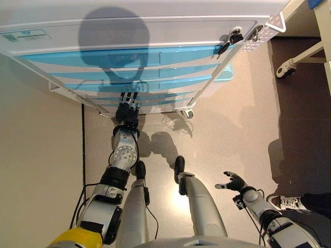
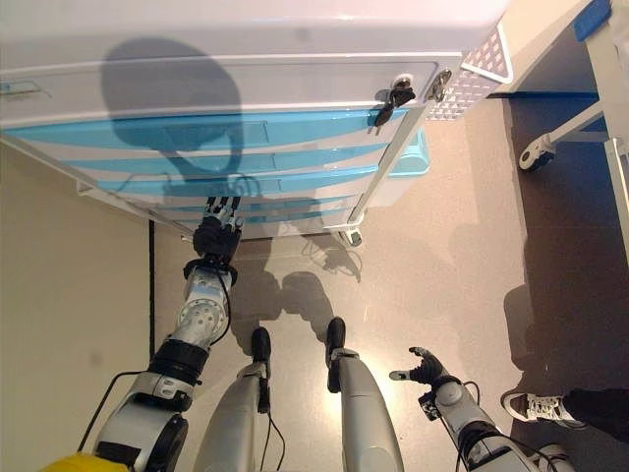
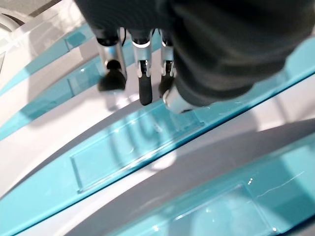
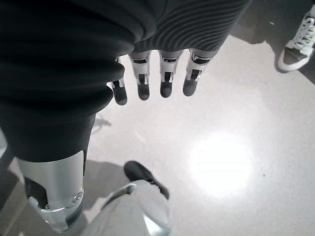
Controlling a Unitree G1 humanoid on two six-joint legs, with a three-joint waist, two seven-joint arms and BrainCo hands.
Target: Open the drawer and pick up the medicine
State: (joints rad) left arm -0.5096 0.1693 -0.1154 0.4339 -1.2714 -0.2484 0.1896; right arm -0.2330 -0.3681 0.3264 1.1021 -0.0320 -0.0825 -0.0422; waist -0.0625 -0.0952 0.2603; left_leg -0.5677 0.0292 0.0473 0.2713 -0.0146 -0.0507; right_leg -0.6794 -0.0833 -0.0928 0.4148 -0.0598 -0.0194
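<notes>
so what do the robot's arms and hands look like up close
Both arms are silver-grey with black joint bands. The left hand and right hand have silver fingers with dark tips, and a dark ribbed cover over the hand back and wrist.

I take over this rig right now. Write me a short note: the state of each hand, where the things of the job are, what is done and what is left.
Left hand: partly closed, straight fingers reaching onto a lower blue drawer front of the white drawer cart.
Right hand: open, idle, low over the floor, holding nothing.
Drawers: all look closed. Medicine: not visible.
Also here: keys hanging at the cart's top; a person's shoe beside the right arm.
Done: the reach to the drawer.
Left: pull it open, find and pick up the medicine.
</notes>
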